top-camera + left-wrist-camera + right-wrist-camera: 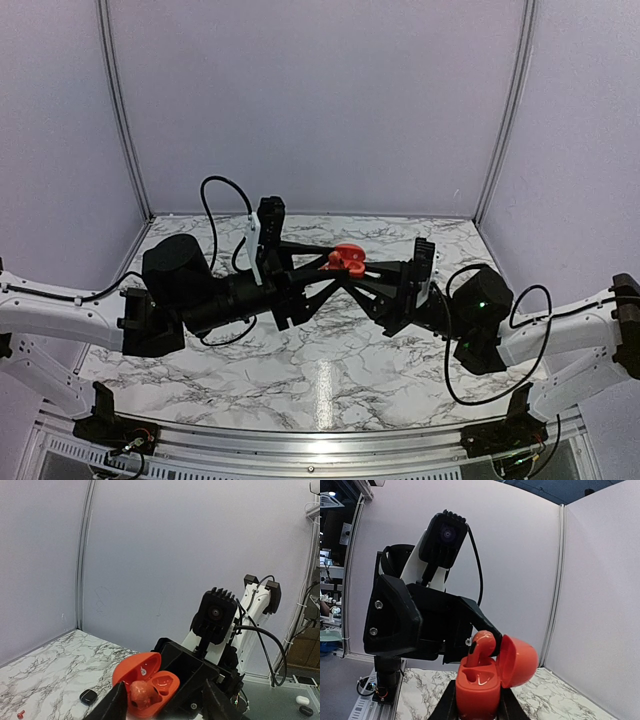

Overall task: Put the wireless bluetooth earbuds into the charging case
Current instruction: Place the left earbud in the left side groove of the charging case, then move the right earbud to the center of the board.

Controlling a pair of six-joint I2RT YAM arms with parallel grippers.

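The left claw (162,702) stands spread, its fingers wider apart than the red earbud (482,647) between them, so it seems not to pinch it, while the right claw (477,706) is clamped on the open red case (519,661), held above the surface (45,665). The earbud stands tall in one well, not seated; I judge that a brush from a left finger or a tilt of the case could tip it out onto the surface.
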